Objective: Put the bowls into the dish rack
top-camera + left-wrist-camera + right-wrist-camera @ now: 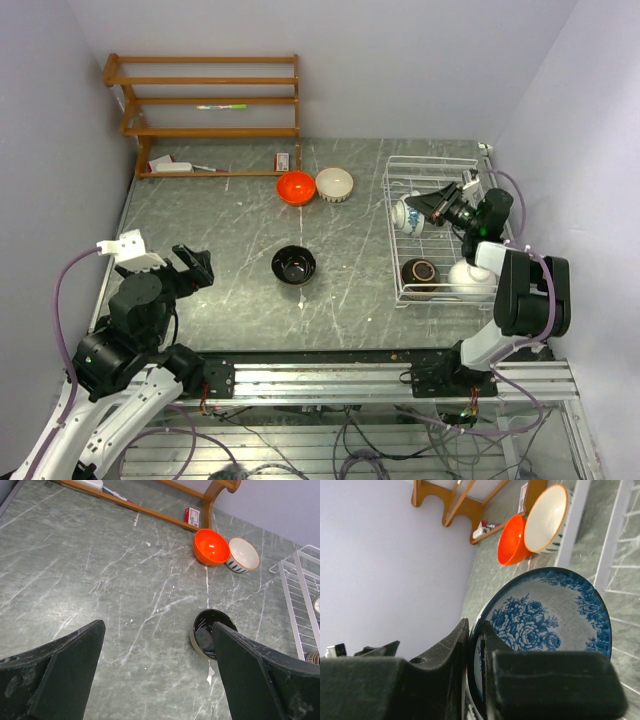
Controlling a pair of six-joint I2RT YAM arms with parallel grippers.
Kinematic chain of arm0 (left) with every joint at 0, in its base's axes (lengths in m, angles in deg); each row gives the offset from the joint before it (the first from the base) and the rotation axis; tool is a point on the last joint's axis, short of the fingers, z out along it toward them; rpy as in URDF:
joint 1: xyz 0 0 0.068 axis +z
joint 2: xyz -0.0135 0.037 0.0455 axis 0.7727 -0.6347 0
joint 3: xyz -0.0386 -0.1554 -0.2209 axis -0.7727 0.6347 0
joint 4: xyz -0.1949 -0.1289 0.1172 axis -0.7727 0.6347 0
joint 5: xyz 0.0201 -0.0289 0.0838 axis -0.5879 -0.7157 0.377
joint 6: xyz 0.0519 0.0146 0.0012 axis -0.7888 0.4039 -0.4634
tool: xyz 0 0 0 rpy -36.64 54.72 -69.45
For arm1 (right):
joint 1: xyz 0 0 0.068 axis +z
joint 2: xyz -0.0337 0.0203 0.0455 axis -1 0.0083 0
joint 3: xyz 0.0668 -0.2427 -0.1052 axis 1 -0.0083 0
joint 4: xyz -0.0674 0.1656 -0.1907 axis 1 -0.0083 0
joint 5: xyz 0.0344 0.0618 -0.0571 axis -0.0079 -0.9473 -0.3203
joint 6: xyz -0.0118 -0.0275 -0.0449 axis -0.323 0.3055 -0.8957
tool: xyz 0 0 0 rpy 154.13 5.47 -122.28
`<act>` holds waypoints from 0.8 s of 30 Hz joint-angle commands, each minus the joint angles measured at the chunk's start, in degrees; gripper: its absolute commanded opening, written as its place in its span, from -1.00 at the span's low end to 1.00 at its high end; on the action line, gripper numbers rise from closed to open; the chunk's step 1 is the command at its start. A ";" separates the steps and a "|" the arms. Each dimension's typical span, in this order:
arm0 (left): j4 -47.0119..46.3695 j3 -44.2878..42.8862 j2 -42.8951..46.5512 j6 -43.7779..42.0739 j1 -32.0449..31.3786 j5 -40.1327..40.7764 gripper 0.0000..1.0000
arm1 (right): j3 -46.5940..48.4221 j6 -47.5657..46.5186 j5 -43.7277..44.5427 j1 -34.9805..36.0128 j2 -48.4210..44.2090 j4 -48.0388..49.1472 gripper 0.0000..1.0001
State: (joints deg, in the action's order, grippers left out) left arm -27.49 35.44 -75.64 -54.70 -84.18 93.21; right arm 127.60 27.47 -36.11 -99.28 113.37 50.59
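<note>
Two bowls point(419, 271) sit in the rack point(430, 160) at right, right tool point(425, 207) clamps blue bowl point(405, 215) there, left tool point(197, 268) released; three bowls point(294, 265) wait mid-frame.

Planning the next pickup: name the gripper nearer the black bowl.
Left. The left gripper hangs open left of the black bowl; the right gripper, over the dish rack, holds the blue-and-white bowl.
</note>
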 commanded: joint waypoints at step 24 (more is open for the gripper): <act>-0.36 -0.88 0.53 0.08 -0.34 0.54 0.98 | -0.95 9.33 -0.10 -5.39 17.21 6.42 -0.26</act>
State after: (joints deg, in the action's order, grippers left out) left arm -27.49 35.44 -75.59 -54.70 -84.18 93.21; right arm 127.14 41.70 -37.40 -103.46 128.65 65.87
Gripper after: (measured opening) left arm 0.991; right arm 0.318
